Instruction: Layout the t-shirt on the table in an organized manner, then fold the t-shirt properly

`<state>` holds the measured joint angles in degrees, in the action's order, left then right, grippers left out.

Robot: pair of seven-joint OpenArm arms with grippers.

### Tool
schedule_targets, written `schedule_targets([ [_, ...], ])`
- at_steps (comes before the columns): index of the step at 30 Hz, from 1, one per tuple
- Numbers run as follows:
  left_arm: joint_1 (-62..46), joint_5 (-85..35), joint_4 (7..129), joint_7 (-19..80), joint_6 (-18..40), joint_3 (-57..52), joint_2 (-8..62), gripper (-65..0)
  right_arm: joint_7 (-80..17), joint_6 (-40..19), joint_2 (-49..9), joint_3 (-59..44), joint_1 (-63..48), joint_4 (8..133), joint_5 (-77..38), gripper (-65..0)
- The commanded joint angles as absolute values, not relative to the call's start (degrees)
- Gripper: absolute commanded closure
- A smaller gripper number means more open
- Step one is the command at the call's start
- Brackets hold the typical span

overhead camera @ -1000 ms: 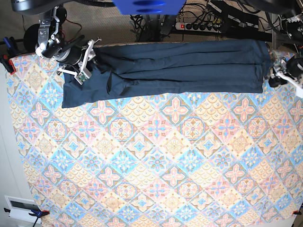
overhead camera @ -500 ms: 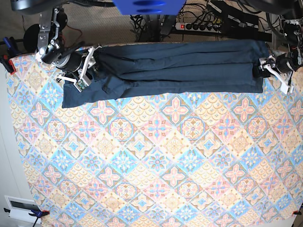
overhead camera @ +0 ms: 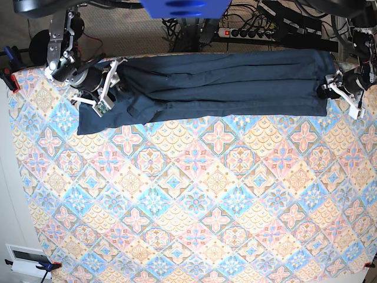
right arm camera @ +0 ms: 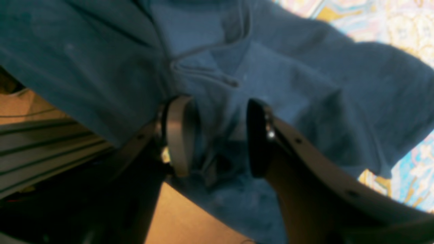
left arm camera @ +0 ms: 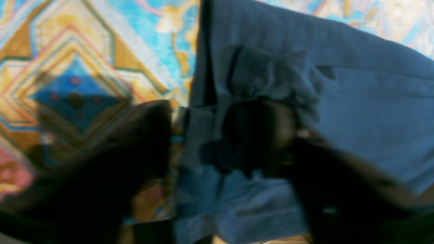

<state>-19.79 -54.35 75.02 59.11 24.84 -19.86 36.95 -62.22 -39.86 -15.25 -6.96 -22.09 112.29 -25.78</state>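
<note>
The dark navy t-shirt point(overhead camera: 235, 82) lies as a long folded band along the far edge of the patterned table point(overhead camera: 194, 194). My right gripper point(overhead camera: 111, 84) is at the band's left end. In the right wrist view, my right gripper point(right arm camera: 217, 135) is part open around a bunched fold of the t-shirt point(right arm camera: 288, 78), which fills the gap between the fingers. My left gripper point(overhead camera: 331, 89) is at the band's right end. The left wrist view is blurred; there my left gripper point(left arm camera: 196, 142) is closing on the t-shirt's point(left arm camera: 356, 101) edge between its dark fingers.
Behind the table's far edge run a power strip point(overhead camera: 259, 32) and cables. A clamp point(overhead camera: 9, 76) grips the cloth at the far left corner. A white box point(overhead camera: 26, 259) sits off the near left corner. A blue part point(overhead camera: 182, 7) hangs over the top middle.
My left gripper came in from beyond the shirt's right end onto its edge, opening wide and then narrowing around it. My right gripper shifted slightly with its fold.
</note>
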Motion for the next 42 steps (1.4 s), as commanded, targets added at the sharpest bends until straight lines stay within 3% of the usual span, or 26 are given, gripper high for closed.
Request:
schedule_targets([
  [1, -20.18, -54.99, 74.95, 62.46, 25.19, -18.24, 36.62, -24.7, -61.05, -40.00, -15.87, -7.16, -21.58, 113.19, -26.59, -24.6],
  [6, -20.09, -55.16, 74.95, 62.46, 25.19, -17.45, 36.53, -3.8, -61.05, -40.00, -15.87, -7.16, -21.58, 113.19, -26.59, -24.6],
  [8, -18.51, -55.16, 75.03, 62.46, 25.19, -17.54, 36.53, 0.0, -61.05, -40.00, -15.87, -7.16, -21.58, 113.19, -26.59, -24.6],
  [20, -12.70, -54.81, 74.51, 62.55, 25.01, -31.69, 36.79, 0.0, -60.97, -40.00, -15.87, -7.43, -21.41, 113.27, -26.59, -24.6],
  [33, -6.29, -51.74, 73.45, 62.64, 24.92, -32.22, 39.16, 0.0, -60.97, -40.00, -15.78, -9.36, -18.24, 113.19, -35.03, -24.6],
  [42, -10.86, -57.36, 86.64, 70.29, 24.92, -32.13, 34.33, 0.0, -60.97, -40.00, -15.87, -14.81, -18.24, 113.01, -35.03, -24.6],
])
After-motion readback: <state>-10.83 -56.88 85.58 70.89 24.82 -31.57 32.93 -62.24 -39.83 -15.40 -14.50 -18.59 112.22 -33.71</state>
